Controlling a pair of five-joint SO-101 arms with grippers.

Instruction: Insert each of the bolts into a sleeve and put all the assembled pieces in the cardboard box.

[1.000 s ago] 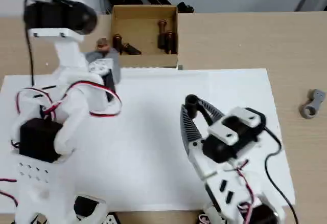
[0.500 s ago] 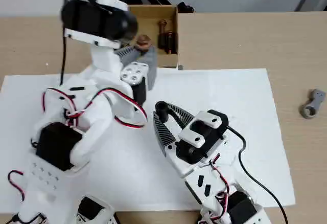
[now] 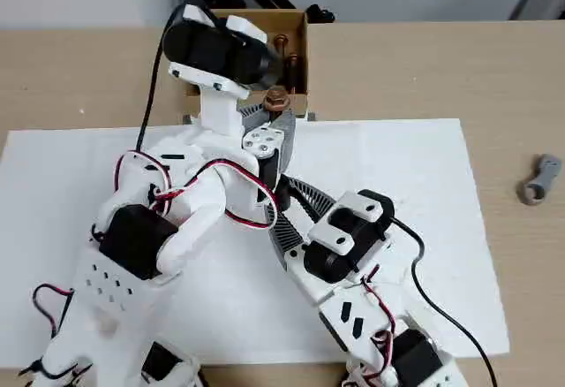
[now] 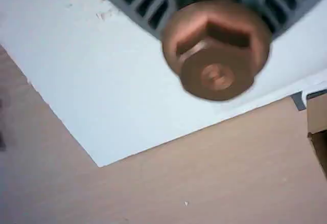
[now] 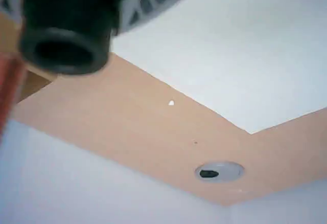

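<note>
Some assembled pieces are already lying in the box. One pair is waiting to be joined, I think. The left pincer is pinching a bolt just in front of the box. The right pincer is pinching a sleeve near it, over the white sheet. The right wrist view is showing the sleeve's bore open and empty, while the high view is partly hiding it behind the left arm. The left wrist view is showing the bolt's hex head from close
</note>
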